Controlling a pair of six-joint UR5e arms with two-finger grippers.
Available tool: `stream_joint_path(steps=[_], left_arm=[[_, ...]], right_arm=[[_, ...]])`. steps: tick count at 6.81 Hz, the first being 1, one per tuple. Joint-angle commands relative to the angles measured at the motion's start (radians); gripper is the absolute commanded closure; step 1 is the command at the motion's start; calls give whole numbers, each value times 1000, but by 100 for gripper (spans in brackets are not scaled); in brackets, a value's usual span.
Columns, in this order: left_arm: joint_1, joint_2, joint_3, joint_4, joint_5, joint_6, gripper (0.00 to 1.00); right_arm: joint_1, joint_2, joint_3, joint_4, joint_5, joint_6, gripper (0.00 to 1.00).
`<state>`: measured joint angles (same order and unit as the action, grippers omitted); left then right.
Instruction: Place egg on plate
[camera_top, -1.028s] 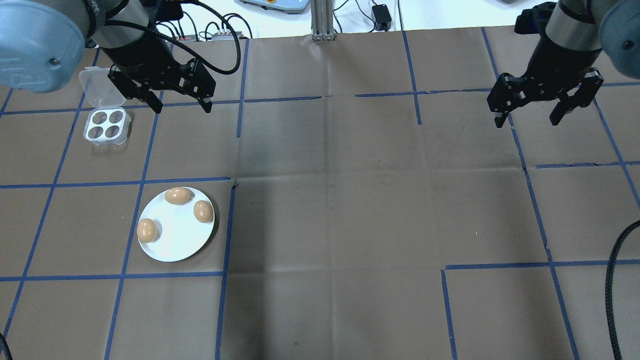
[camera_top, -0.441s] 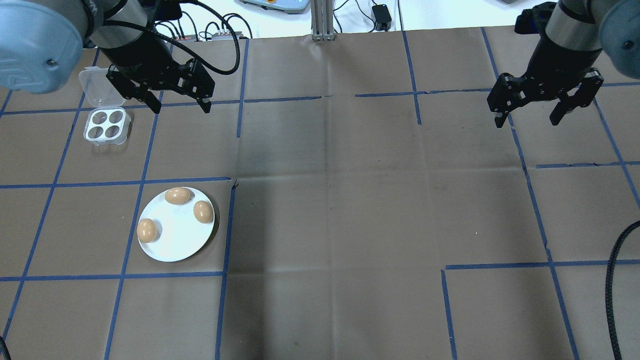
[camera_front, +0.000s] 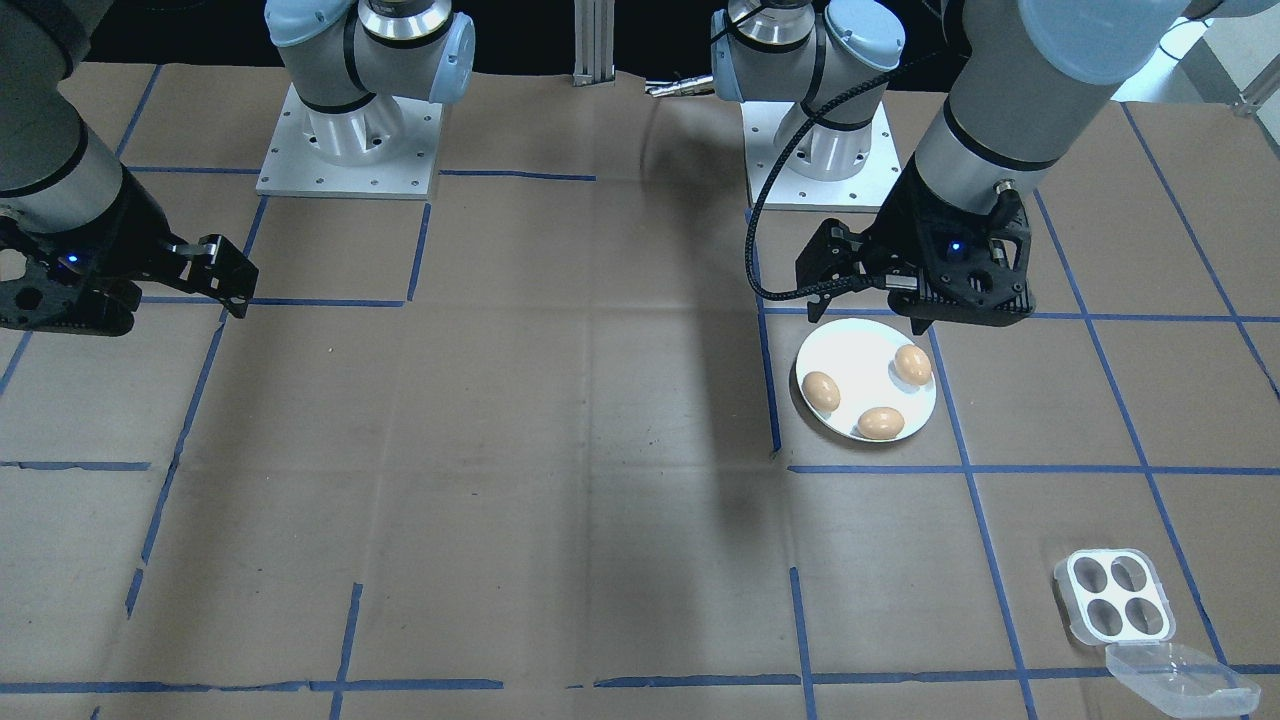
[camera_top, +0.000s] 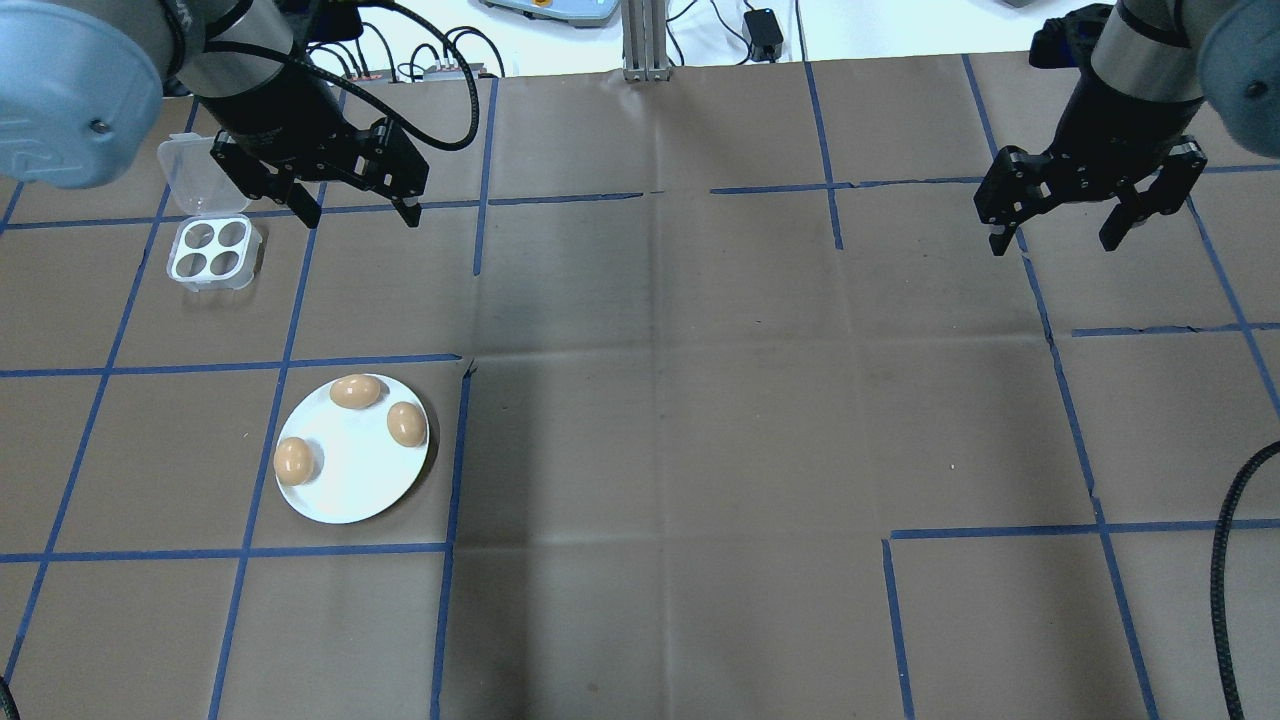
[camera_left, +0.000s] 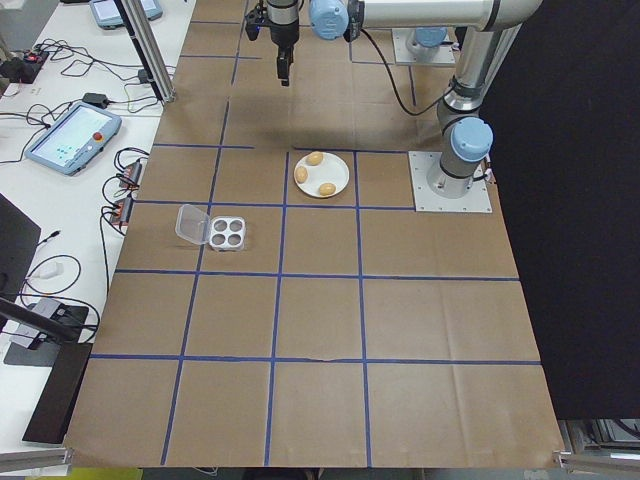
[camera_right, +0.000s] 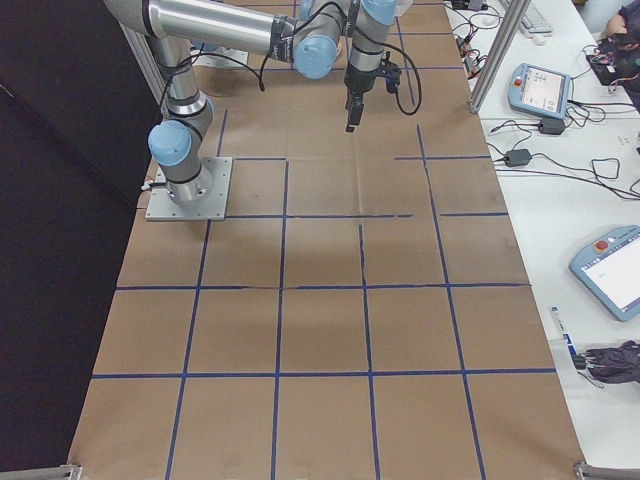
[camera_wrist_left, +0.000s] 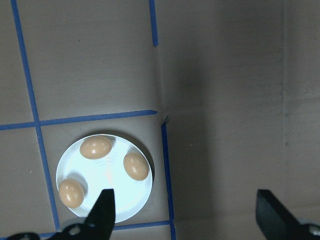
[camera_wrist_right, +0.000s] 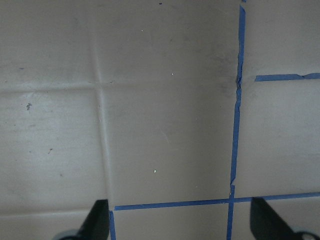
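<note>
The round white plate (camera_top: 350, 478) lies on the brown paper at the left, with three brown eggs resting on it: one (camera_top: 355, 391) at the far rim, one (camera_top: 406, 423) at the right and one (camera_top: 293, 461) at the left. My left gripper (camera_top: 358, 214) hangs open and empty well above the table, beyond the plate. Its wrist view looks down on the plate (camera_wrist_left: 107, 177) and the eggs at the lower left. My right gripper (camera_top: 1055, 243) is open and empty at the far right, over bare paper (camera_wrist_right: 170, 125).
A small clear four-cup egg tray (camera_top: 210, 250) stands empty beside the left gripper, its lid (camera_top: 188, 174) folded back. Blue tape lines grid the paper. Cables and a small black box (camera_top: 764, 30) lie past the far edge. The arm bases (camera_front: 350, 140) sit at the robot's side.
The left gripper has not moved. The plate, the eggs and the right arm have not moved.
</note>
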<state>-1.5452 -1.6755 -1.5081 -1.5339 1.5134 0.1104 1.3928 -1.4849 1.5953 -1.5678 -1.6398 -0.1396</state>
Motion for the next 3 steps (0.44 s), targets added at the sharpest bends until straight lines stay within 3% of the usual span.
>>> stream_joint_path(steps=[1, 3], left_arm=[[0, -9, 2, 1, -1, 0, 1], [0, -3, 2, 1, -1, 0, 0]], right_arm=[[0, 0, 0, 0, 0, 0, 0], [0, 0, 0, 0, 0, 0, 0]])
